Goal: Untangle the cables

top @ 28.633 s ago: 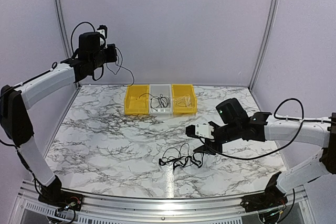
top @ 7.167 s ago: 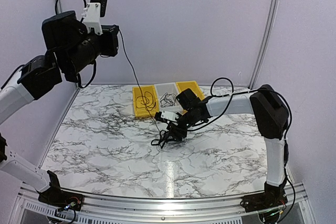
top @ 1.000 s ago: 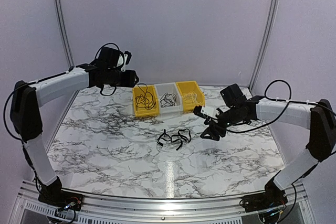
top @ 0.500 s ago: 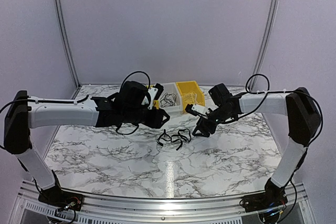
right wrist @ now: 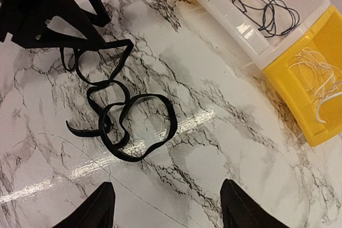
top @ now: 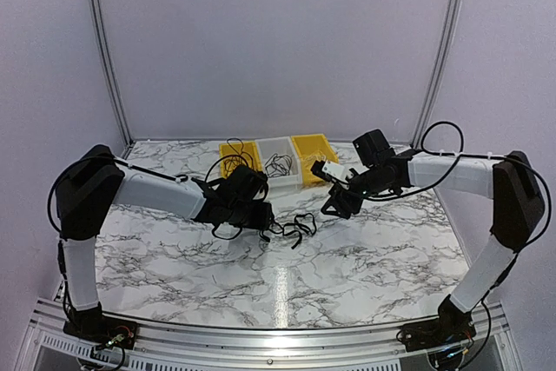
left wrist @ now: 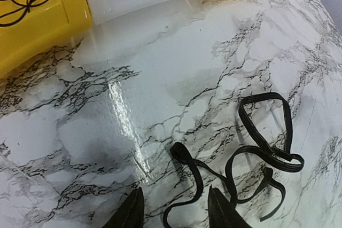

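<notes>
A flat black cable (top: 295, 226) lies in loose loops on the marble table, in front of the bins. My left gripper (top: 266, 220) is down at the table on the cable's left end. In the left wrist view the left gripper (left wrist: 176, 214) is open and the cable (left wrist: 251, 156) runs between its fingers. My right gripper (top: 335, 207) hovers to the right of the cable. In the right wrist view the right gripper (right wrist: 168, 209) is open and empty, with the cable (right wrist: 125, 116) ahead of it on the table. More thin black cables lie in the white bin (right wrist: 262, 4).
Three bins stand in a row at the back: a yellow bin (top: 228, 162) with a black cable, a white bin (top: 282, 182), and a yellow bin (top: 306, 143) with white cables (right wrist: 320, 78). The left arm's fingers (right wrist: 51, 6) sit close to the cable's far end.
My left arm has swung from the back left down to the table, and its open gripper now straddles the cable's left end. My right gripper has drifted slightly back toward the bins.
</notes>
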Available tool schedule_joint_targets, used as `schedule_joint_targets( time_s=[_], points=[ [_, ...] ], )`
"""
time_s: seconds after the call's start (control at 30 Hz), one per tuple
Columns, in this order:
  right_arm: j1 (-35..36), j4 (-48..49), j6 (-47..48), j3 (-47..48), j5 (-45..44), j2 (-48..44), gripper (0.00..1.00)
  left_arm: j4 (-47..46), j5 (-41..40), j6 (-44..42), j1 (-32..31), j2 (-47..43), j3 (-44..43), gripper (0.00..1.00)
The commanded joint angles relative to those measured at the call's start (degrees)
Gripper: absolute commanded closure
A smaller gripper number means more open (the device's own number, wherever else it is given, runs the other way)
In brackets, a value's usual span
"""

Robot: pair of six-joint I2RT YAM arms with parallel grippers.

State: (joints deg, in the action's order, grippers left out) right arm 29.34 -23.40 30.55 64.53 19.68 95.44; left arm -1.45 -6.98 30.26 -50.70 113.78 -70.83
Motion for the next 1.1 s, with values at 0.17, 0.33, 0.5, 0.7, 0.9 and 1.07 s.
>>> schedule_joint_targets(
  time_s=[0.17,0.33,0.5,0.7,0.9,1.07],
  points=[
    [0.27,1.49,3.23,-2.86,-2.03,-2.31,0.32,0.12,5.82,-1.46,1.92,5.81,-5.01,0.77],
    [0.19,2.19,3.66,-3.87,-2.78,-3.38,0.32,-0.19,5.66,-4.51,1.72,0.17,-5.49,0.98],
    [0.16,3.43,3.51,-4.33,-5.75,-3.39,0.32,-0.58,6.79,-12.91,-0.99,-14.09,-5.61,1.0],
    [0.09,4.23,3.16,-4.33,-9.59,-2.54,0.32,0.47,0.69,-19.46,-5.2,-27.64,-5.59,1.0],
    [0.1,4.32,3.24,-4.48,-9.75,-2.77,0.32,5.89,-7.7,-21.69,-5.2,-29.09,-7.29,1.0],
    [0.1,4.24,3.46,-4.54,-9.75,-2.59,0.31,7.89,-11.71,-20.95,-5.2,-29.23,-10.16,0.99]
  ],
)
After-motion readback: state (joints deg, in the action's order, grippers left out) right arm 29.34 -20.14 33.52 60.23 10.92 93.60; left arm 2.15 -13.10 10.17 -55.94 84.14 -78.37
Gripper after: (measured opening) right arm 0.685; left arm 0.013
